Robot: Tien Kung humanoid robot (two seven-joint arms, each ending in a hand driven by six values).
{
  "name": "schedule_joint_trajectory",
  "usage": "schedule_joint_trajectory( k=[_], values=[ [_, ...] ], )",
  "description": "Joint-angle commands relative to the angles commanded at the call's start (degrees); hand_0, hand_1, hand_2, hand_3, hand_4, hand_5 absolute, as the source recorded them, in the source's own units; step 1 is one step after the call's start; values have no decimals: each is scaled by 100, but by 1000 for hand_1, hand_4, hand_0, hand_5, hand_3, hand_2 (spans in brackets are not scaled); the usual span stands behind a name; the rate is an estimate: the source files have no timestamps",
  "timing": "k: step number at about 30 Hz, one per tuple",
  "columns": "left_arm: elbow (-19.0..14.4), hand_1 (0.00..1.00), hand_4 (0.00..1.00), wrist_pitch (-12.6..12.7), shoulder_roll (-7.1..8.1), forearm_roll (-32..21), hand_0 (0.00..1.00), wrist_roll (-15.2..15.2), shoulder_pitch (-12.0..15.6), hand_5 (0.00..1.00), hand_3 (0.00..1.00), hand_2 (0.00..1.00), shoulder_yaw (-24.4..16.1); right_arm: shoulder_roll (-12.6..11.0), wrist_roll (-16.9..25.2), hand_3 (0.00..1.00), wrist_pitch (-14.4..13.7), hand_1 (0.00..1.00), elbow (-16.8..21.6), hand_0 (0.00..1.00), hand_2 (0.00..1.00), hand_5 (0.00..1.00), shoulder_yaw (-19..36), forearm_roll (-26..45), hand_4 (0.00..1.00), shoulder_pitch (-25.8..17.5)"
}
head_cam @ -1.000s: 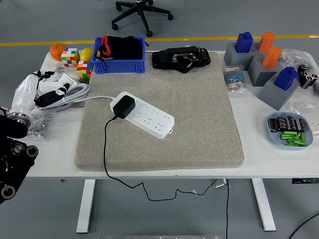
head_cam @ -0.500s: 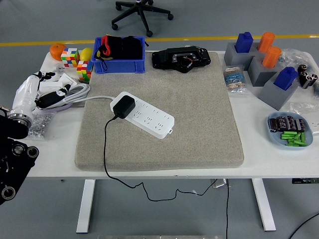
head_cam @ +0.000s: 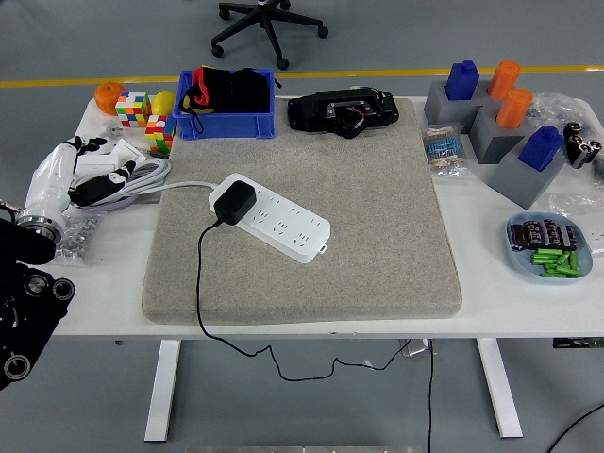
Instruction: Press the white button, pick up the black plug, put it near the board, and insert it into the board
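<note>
A white power strip (head_cam: pixel 280 221) lies slantwise on the grey felt mat (head_cam: pixel 377 208). The black plug (head_cam: pixel 233 201) sits in the strip's upper left end, and its black cord (head_cam: pixel 199 283) runs down over the table's near edge. My left hand (head_cam: pixel 83 179), white-shelled with dark fingers, rests at the table's left edge, well left of the plug. Its fingers lie relaxed toward a coil of white cable (head_cam: pixel 142 175) and hold nothing. The right arm is out of view.
A blue bin (head_cam: pixel 226 123) with black items and a black device (head_cam: pixel 342 111) stand at the back. Puzzle cubes (head_cam: pixel 146 118) and fruit sit back left. Grey blocks with blue and orange pegs (head_cam: pixel 500 113) and a blue dish (head_cam: pixel 550 247) are on the right.
The left arm has shifted only very slightly at the left edge. The plug, cord and power strip have not moved.
</note>
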Motion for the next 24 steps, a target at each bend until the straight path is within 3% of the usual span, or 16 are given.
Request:
schedule_joint_trajectory(
  k=[24],
  values=[
    [-1, 878, 788, -9, -47, 4, 897, 3, -9, 507, 783, 812, -55, 17, 3, 582, -2, 626, 2, 693, 642, 348, 35, -14, 684, 12]
  ],
)
